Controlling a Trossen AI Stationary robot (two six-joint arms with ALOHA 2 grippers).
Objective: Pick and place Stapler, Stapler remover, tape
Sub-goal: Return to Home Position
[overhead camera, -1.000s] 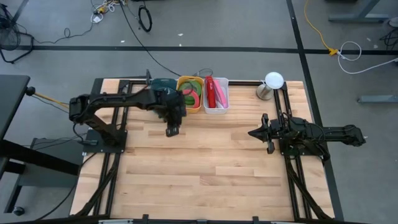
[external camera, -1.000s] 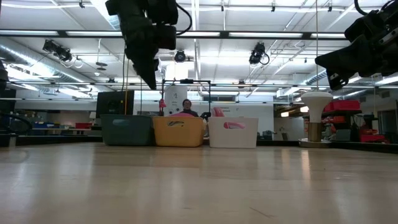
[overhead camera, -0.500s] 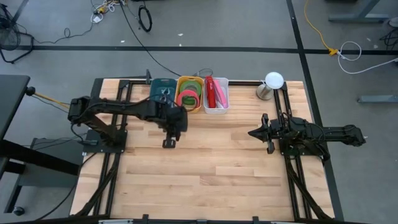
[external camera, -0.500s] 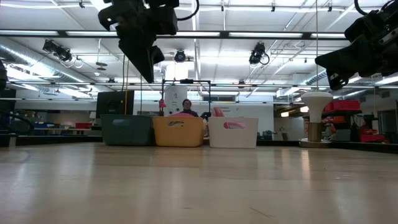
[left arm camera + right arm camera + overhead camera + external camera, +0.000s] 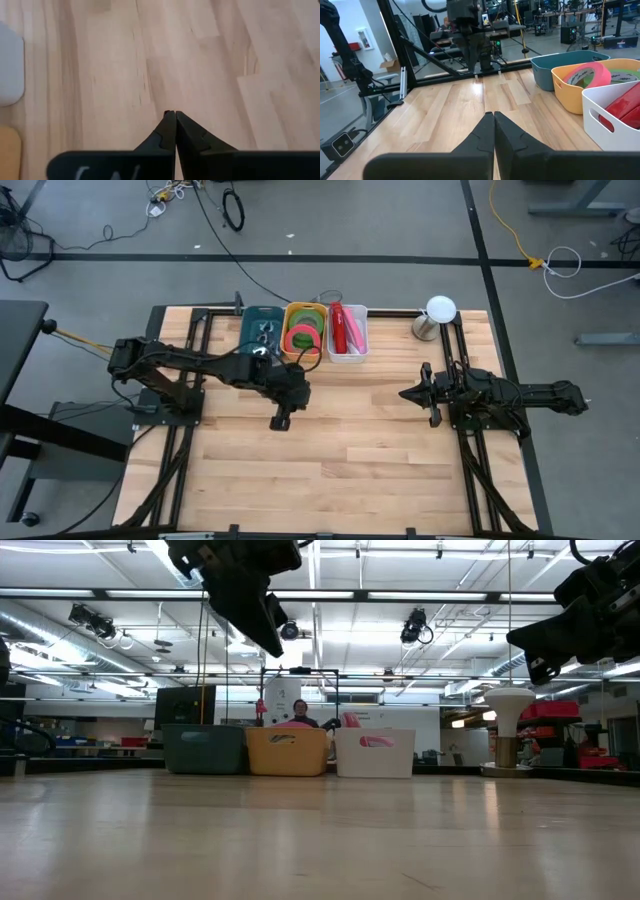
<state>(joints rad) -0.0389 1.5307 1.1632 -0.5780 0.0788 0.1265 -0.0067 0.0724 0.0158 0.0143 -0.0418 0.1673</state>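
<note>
Three bins stand in a row at the table's far edge. The yellow bin (image 5: 305,331) holds the green tape (image 5: 315,327) and a pink roll (image 5: 590,75). A red stapler (image 5: 340,326) lies in the white bin (image 5: 348,355), and small pale items sit in the teal bin (image 5: 262,328). My left gripper (image 5: 279,422) is shut and empty. It hangs above bare wood (image 5: 171,114) on the near side of the bins. My right gripper (image 5: 406,393) is shut and empty, and it waits over the table's right part (image 5: 493,115).
A white mushroom-shaped stand (image 5: 438,311) sits at the far right corner. Bare wood (image 5: 330,460) stretches across the table's middle and near half. Black frame rails (image 5: 470,470) run along both sides. A person (image 5: 300,712) shows in the room behind the bins.
My left gripper has drawn back from above the teal bin toward the near edge and a little to the right. It has shut and stays high above the table. The teal bin now shows uncovered. The right arm has kept still.
</note>
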